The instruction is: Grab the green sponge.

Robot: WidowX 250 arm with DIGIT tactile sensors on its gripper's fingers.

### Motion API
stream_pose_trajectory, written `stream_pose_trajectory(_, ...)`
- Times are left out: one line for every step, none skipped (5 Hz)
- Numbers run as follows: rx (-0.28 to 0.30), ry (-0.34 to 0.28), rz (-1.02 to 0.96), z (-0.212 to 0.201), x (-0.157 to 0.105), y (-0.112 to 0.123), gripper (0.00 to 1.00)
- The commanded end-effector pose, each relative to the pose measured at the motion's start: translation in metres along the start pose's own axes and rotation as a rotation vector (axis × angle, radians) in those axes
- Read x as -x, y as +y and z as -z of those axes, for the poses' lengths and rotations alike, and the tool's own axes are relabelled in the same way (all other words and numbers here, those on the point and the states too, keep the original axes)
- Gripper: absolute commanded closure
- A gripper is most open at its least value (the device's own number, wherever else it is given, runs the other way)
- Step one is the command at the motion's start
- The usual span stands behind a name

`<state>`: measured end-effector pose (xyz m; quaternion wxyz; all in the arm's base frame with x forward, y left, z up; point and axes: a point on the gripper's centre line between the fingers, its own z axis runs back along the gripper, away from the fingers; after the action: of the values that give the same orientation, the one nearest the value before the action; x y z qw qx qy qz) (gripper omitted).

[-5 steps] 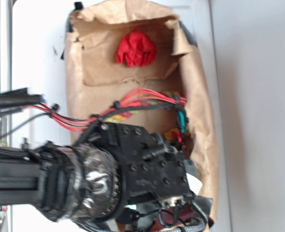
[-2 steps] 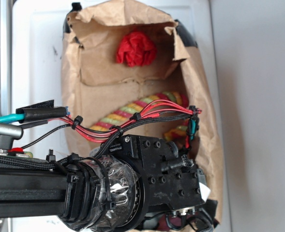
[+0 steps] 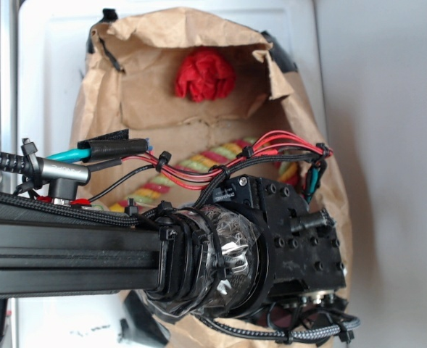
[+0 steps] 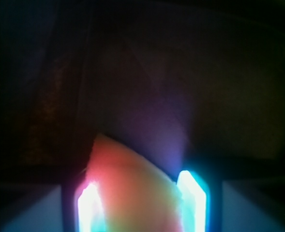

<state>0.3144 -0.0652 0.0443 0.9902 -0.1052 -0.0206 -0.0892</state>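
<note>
In the wrist view a pale foam block, the green sponge (image 4: 132,186), fills the gap between my two glowing fingertips (image 4: 90,208). Its pointed end sticks out past them. My gripper (image 4: 141,203) is shut on it, and everything beyond is dark. In the exterior view the arm's black wrist body (image 3: 293,243) hangs over the lower right of the brown paper bag (image 3: 148,109). It hides the fingers and the sponge.
A red-yellow-green rope cane (image 3: 199,161) lies across the middle of the bag, partly under the arm's cables. A red ruffled paper ball (image 3: 204,75) sits at the bag's far end. The bag rests on a white surface (image 3: 54,87), with a grey wall (image 3: 387,145) to the right.
The arm's wrist has shifted to the right across the bag. The bag's left wall has spread outward to the left. The red ball stays where it was.
</note>
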Motion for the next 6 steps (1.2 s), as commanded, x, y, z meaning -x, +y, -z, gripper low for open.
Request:
stream_pose_trajectory(0.004, -0.25, -0.205, -0.121, 0.006, 0.016, 1.0)
stream_pose_trajectory(-0.061, -0.227, -0.231, -0.147, 0.022, 0.007, 1.0)
stream_pose_trajectory(-0.154, -0.227, -0.223, -0.162, 0.044, -0.01, 1.0)
stream_pose_trajectory(-0.234, -0.189, -0.22, -0.171, 0.061, -0.019, 1.0)
stream_pose_trajectory(-0.198, -0.191, -0.246, -0.176, 0.071, -0.019, 1.0)
stream_pose_trajectory(-0.198, -0.163, -0.313, -0.175, 0.072, -0.01, 1.0)
